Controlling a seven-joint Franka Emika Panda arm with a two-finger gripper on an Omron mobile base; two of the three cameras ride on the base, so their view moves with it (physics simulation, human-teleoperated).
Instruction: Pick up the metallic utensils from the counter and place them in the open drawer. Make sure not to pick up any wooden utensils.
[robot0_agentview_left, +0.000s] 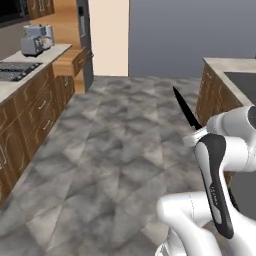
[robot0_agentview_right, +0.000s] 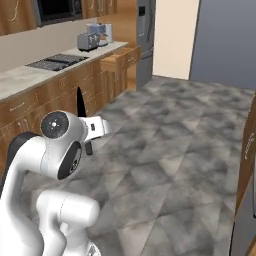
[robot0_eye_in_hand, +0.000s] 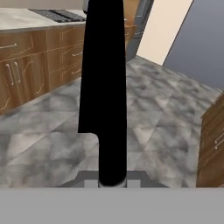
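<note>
One black knife (robot0_eye_in_hand: 104, 92) upright between the fingers (robot0_eye_in_hand: 90, 183), blade beyond them.

The floor (robot0_agentview_left: 115, 150) is grey marbled tile, with the cabinet runs standing directly on it at both sides. Far left, the narrow counter (robot0_agentview_left: 15, 82) carries a stovetop (robot0_agentview_left: 17, 70) set flush into it and, beyond that, a toaster (robot0_agentview_left: 32, 44). Right, the beige island counter (robot0_agentview_left: 220, 64) holds a dark sink (robot0_agentview_left: 245, 82) recessed in its top.
</note>
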